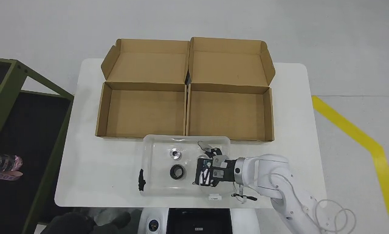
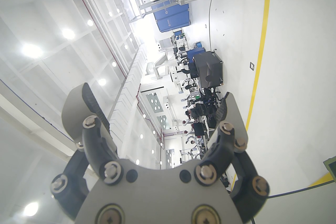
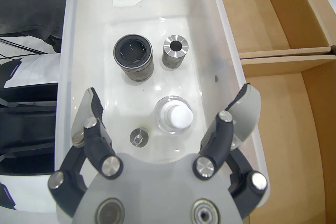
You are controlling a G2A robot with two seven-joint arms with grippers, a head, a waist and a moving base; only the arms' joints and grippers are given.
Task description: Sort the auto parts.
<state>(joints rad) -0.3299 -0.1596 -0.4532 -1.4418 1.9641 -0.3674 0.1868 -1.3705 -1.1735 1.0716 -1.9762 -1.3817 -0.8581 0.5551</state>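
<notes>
Parts [image 1: 177, 171] sit in the clear tub [image 1: 182, 137], lower centre of the top view. Right pincer [image 3: 169, 92] hangs wide over the white-capped part [image 3: 178, 116], likely lined up for a pick; left pincer [image 2: 157, 104] wide, holding nothing.

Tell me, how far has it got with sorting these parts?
Nothing looks sorted yet: the two cardboard boxes hold no parts. All four parts sit in the clear bin. The right gripper hovers open over them, holding nothing. All four are left to move.
</notes>
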